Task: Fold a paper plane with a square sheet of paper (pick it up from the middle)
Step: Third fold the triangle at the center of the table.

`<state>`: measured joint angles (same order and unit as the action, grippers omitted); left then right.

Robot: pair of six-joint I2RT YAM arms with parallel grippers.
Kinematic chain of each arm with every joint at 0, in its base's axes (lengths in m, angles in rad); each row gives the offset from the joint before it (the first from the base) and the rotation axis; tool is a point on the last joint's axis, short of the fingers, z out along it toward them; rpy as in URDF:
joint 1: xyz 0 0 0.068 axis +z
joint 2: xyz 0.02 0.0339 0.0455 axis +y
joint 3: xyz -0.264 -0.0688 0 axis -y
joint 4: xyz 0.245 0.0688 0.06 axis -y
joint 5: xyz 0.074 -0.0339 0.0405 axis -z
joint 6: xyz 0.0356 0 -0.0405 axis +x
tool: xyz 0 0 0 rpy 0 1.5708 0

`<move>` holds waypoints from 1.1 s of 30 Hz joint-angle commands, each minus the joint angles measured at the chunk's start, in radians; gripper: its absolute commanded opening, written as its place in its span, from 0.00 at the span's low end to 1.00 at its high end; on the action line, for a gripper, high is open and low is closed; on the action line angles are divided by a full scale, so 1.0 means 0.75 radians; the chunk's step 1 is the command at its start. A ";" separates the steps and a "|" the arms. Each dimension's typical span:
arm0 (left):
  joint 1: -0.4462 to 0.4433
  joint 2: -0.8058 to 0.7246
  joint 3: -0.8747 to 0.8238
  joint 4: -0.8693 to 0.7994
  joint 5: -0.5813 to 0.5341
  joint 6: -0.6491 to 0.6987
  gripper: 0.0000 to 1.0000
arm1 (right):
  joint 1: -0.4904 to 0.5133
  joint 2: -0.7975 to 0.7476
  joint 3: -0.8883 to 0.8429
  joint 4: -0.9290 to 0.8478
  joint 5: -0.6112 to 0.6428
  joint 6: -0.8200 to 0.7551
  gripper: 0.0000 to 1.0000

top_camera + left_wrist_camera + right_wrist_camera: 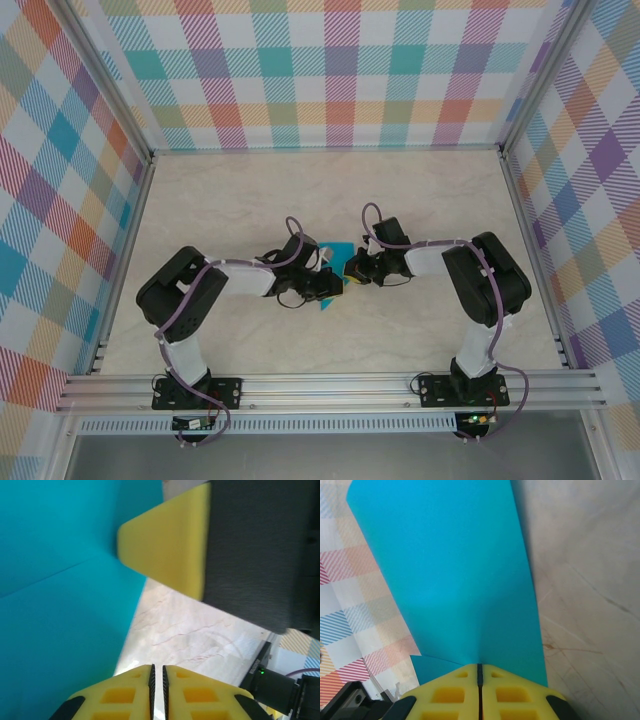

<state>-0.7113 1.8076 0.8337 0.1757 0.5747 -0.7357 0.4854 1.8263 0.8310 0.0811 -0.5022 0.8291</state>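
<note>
The square sheet of paper (334, 251) is teal-blue and held off the table between the two arms at mid-table. My right gripper (480, 666) is shut on its near edge, and the sheet (460, 580) rises away from the fingertips with a second layer showing at lower left. My left gripper (157, 667) is part open with only a small gap and nothing in it; the paper (60, 605), with one crease across it, lies to its left. The right gripper's yellow finger (170, 545) touches the sheet's edge. From above, the left gripper (328, 285) and right gripper (353, 270) almost meet.
The pale marbled table (250, 200) is walled by checked panels (330, 70) at the back and sides. An aluminium rail (330, 388) runs along the near edge by the arm bases.
</note>
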 commanded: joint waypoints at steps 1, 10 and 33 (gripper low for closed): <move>-0.003 0.042 -0.035 -0.064 -0.012 0.019 0.12 | -0.001 0.039 -0.031 -0.109 0.088 -0.014 0.07; -0.005 -0.081 -0.148 -0.150 -0.064 0.049 0.11 | -0.001 0.039 -0.030 -0.129 0.105 -0.017 0.07; 0.028 -0.460 -0.266 -0.260 -0.156 0.039 0.12 | -0.001 0.024 -0.050 -0.113 0.109 0.023 0.08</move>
<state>-0.7017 1.5200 0.6159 0.0105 0.4793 -0.7094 0.4854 1.8263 0.8310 0.0788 -0.4980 0.8330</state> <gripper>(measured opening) 0.109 0.080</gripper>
